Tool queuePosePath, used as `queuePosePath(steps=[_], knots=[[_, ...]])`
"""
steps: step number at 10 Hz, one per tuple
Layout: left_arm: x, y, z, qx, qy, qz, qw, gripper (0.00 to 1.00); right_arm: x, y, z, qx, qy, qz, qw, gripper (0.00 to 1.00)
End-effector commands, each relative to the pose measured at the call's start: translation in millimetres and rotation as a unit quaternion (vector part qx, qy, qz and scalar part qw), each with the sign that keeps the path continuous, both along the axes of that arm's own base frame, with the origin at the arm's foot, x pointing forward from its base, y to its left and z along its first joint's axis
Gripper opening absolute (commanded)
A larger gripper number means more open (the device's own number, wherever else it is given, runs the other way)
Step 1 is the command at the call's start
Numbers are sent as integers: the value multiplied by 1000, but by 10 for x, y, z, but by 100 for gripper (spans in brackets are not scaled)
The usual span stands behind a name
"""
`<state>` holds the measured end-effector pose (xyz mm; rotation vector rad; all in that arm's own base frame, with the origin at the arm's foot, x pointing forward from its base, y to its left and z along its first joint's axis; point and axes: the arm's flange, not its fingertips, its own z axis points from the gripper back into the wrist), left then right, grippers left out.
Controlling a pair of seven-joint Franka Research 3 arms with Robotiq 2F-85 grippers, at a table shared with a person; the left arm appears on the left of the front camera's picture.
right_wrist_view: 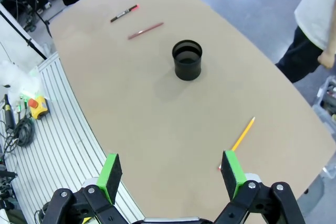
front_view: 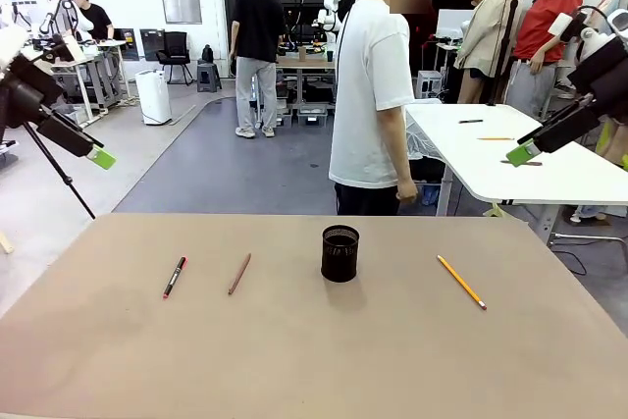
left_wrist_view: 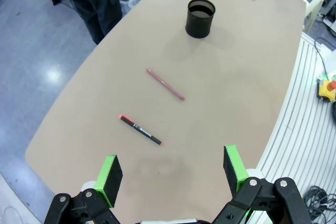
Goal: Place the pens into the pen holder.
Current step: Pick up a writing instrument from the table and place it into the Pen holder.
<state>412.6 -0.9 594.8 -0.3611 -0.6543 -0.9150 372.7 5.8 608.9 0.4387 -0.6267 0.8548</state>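
The pen holder (front_view: 340, 252) is seen standing upright near the middle of the table (front_view: 294, 370). All three pens are laid flat on the table, outside the holder. The dark pen (front_view: 175, 277), marked by its pink-red end, is found farthest toward the robot's left. The reddish-brown pen (front_view: 239, 273) is placed between it and the holder, near the dark pen but apart from it. The yellow pencil (front_view: 461, 282) is laid on the other side of the holder, toward the robot's right, well apart from it and set at a slant.

The left gripper (left_wrist_view: 173, 169) is held raised off the table at the robot's left. Its jaws are spread wide, and nothing is gripped between the green pads (left_wrist_view: 109, 172). In its wrist view the dark pen is the nearest thing ahead. The right gripper (right_wrist_view: 172, 170) is likewise raised and released, with nothing held. In its wrist view the pencil is seen on the table just beyond one pad.

A person (front_view: 371, 95) in a white shirt is seen standing side-on at the far edge of the table, with one hand (front_view: 406, 190) hanging by the hip.
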Motion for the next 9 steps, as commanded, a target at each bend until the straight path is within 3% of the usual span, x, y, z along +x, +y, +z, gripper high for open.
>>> queuePosePath(steps=[1,9], knots=[[-4,4,6,-3,0,0,1000,100,-2,11,8,8,2,2,1000,100],[-4,4,6,-3,0,0,1000,100,-2,11,8,8,2,2,1000,100]])
